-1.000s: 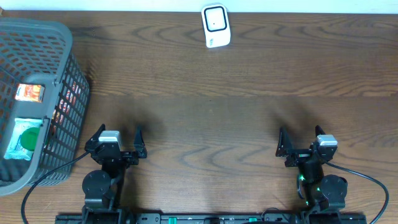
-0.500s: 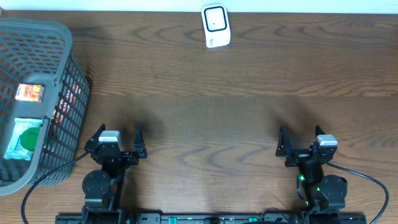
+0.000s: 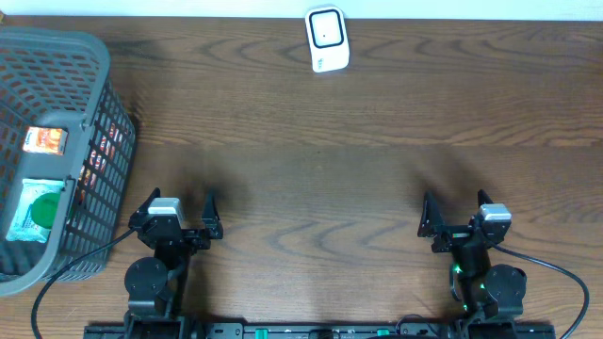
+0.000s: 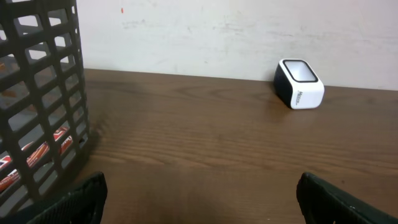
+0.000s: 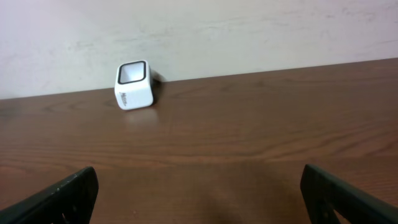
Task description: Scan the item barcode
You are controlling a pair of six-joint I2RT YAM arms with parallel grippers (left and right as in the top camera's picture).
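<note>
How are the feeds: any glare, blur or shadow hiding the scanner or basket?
Overhead: even light, sharp; soft shadows ahead of the left gripper and right gripper; the orange packet in the basket looks overexposed. Left wrist: scanner crisp, fingers dark and soft. Right wrist: scanner clear, no glare.

We see the white scanner [image 3: 327,39], dark window facing up, standing on the surface [image 3: 311,169] at the top centre of the frame. At the left edge, an orange packet [image 3: 44,140] and a green-and-white packet [image 3: 36,209] lie inside the grey basket [image 3: 66,38].
</note>
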